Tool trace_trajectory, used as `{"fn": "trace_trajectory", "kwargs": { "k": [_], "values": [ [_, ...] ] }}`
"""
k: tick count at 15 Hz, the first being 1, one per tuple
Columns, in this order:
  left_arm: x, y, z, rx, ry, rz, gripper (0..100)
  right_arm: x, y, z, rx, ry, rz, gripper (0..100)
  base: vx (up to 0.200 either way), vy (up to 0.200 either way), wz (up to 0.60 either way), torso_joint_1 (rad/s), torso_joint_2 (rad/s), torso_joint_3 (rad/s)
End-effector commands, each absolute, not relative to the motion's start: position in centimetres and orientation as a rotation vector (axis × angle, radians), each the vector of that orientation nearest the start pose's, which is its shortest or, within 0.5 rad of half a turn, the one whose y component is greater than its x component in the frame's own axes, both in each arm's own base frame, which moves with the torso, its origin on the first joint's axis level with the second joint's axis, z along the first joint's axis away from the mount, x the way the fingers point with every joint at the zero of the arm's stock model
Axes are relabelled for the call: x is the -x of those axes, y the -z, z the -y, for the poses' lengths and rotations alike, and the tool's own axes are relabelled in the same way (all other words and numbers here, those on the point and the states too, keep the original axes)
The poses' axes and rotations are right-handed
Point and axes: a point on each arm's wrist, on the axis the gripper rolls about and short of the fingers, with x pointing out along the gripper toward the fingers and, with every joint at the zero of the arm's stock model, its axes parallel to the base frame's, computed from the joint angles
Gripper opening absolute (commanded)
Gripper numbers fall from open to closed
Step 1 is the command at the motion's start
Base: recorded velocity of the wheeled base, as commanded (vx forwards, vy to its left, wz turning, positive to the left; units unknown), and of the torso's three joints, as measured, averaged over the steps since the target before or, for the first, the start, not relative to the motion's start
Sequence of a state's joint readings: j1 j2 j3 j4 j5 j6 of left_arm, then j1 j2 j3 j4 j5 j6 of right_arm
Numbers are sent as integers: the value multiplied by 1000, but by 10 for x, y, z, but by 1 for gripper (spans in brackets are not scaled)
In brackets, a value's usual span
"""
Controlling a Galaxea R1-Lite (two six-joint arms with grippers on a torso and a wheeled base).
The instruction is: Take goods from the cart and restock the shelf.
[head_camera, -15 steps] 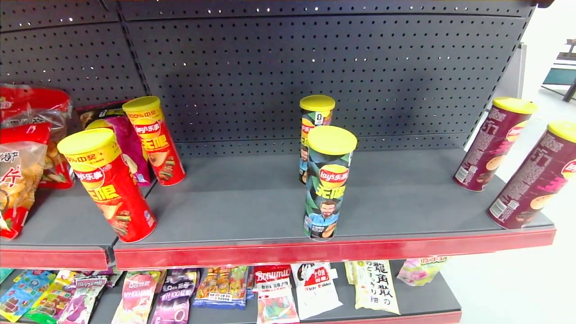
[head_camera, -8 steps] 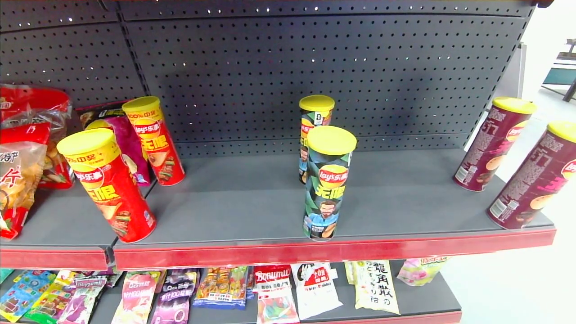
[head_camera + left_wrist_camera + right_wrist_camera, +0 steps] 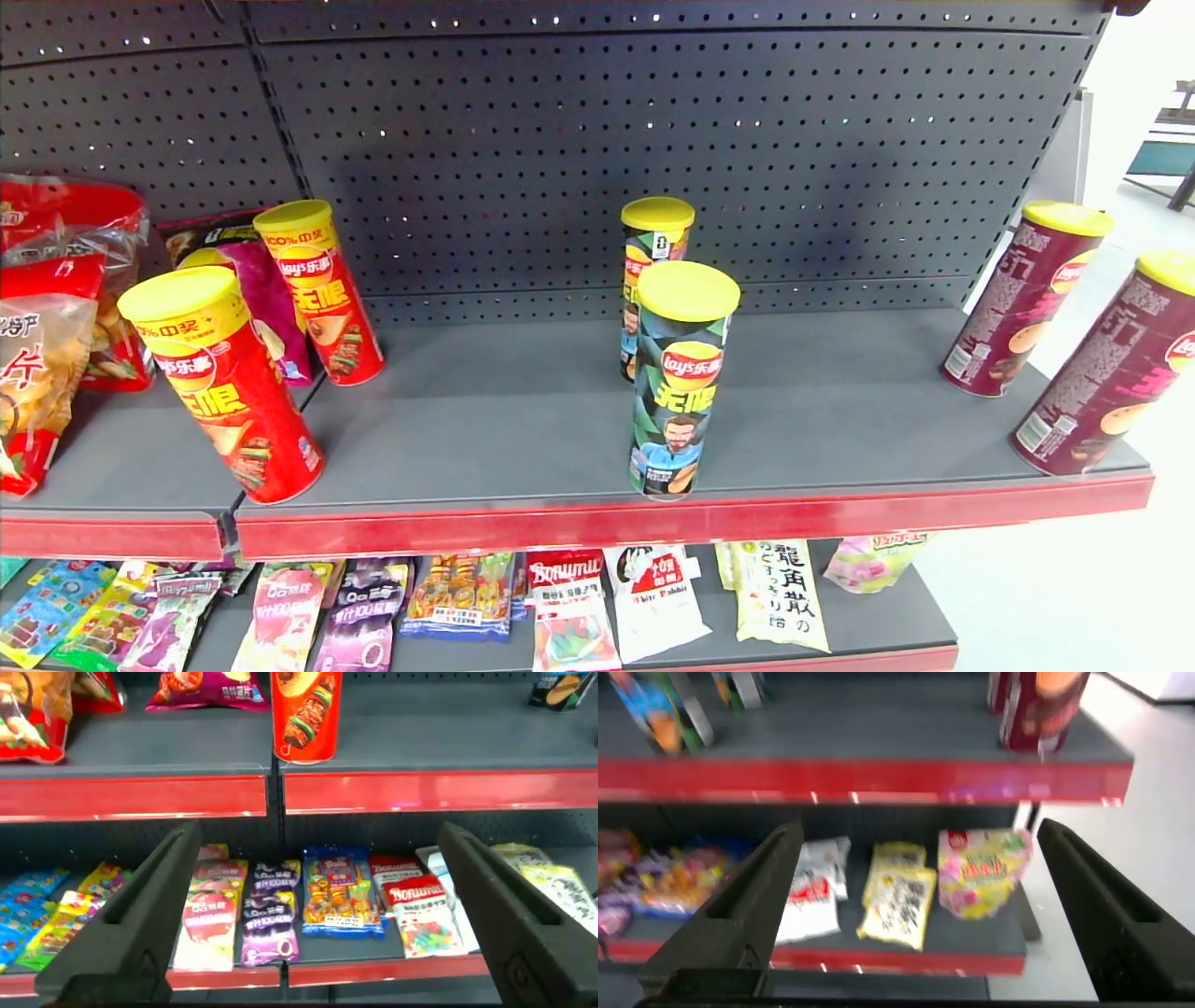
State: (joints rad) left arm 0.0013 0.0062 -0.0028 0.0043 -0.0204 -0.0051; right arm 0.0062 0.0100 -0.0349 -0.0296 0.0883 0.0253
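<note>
Shelf board of dark grey metal with a red front lip sits above and beyond both grippers. The left gripper, fingers spread and empty, faces colourful sweet packets. A red cardboard crisp tube with a yellow lid stands above it. Further right come a teal portrait-printed tube, then maroon tubes above the spread, empty right gripper. Rising carelessly, either gripper could strike the lip or topple the front tubes. Labels bear logos and bold characters.
</note>
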Motion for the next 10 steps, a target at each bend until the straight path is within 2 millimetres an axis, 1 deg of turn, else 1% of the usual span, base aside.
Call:
{"fn": "trace_trajectory", "kwargs": {
  "k": [1,2,3,4,5,6,7,8,10],
  "values": [
    [23,-76,1,-3,21,-8,100,19,-152,-2,-122,-111,82,100,0,0,0,0,0,0],
    [23,-76,1,-8,23,-8,100,10,-181,-2,-114,-126,73,100,0,0,0,0,0,0],
    [23,-76,1,-8,23,-8,100,6,-183,-2,-90,-139,55,100,0,0,0,0,0,0],
    [23,-76,1,-8,23,-8,100,-10,-185,-4,2,-206,-17,100,0,0,0,0,0,0],
    [23,-76,1,-9,23,-8,100,-25,-191,-7,20,-291,-68,100,0,0,0,0,0,0],
    [23,-76,1,-8,23,-8,100,-35,-198,-10,16,-389,-92,100,0,0,0,0,0,0],
    [23,-76,1,-9,23,-8,100,-43,-199,-14,14,-489,-131,100,0,0,0,0,0,0],
    [23,-76,1,-9,23,-8,100,-54,-198,-19,16,-546,-183,100,0,0,0,0,0,0],
    [23,-76,1,-9,23,-8,100,-71,-194,-28,19,-610,-272,100,0,0,0,0,0,0]
  ]
}}
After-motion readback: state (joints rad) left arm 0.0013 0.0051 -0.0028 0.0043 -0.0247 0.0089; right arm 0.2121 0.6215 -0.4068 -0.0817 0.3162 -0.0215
